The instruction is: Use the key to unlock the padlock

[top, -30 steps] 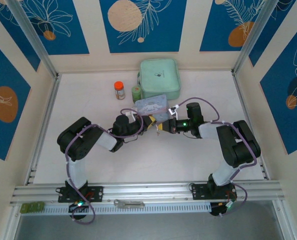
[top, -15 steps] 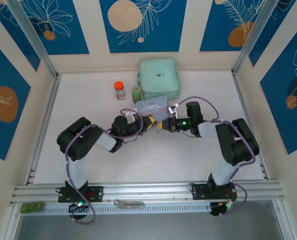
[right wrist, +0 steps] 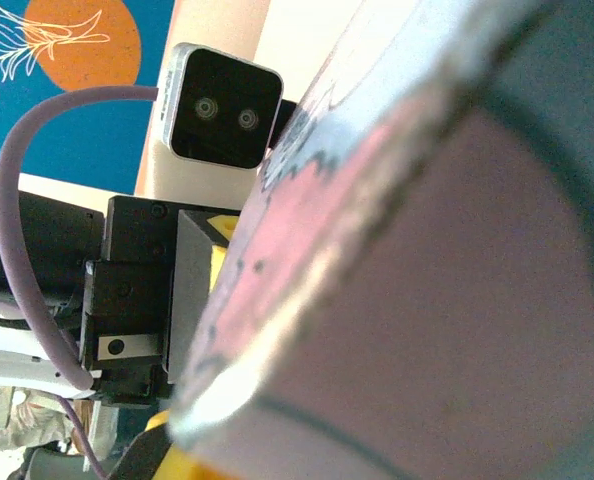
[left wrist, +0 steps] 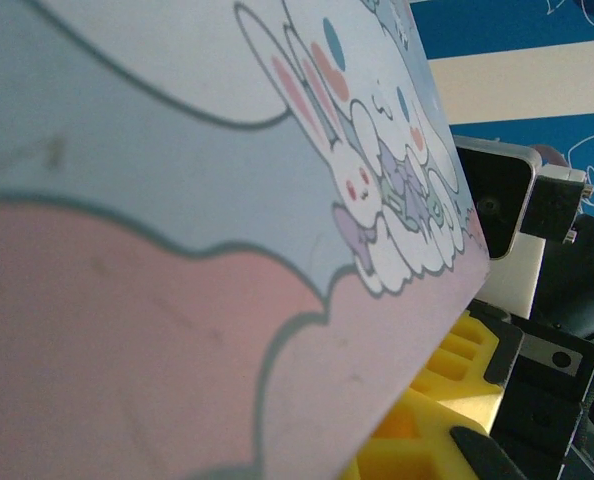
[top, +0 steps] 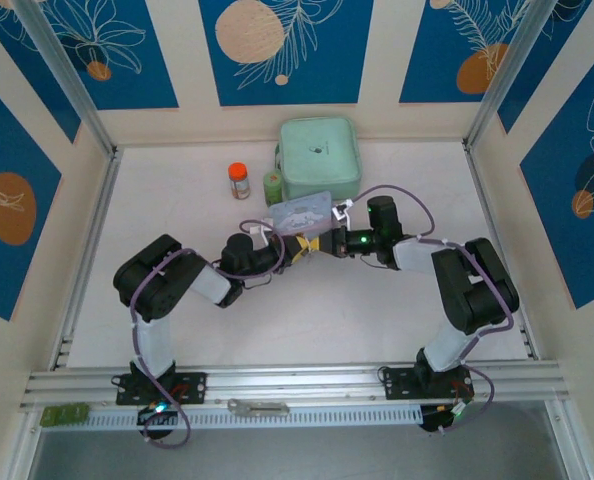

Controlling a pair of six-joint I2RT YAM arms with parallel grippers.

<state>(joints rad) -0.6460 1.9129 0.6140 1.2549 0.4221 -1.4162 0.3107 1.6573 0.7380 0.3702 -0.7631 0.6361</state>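
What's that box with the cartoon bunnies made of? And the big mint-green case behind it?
The box looks like thin painted metal: smooth printed surface, soft sheen, a bright glint along its edge in the right wrist view; plastic can't be ruled out. The case seems fabric or moulded foam: matte, rounded corners, a seam-like line round its rim.

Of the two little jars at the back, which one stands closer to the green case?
The green jar, right beside the left edge of the mint case; the orange-lidded jar stands farther left.

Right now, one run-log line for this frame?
left hand: at blue tin, grip unclear | right hand: facing it, grip unclear | blue tin: close to wrist cameras
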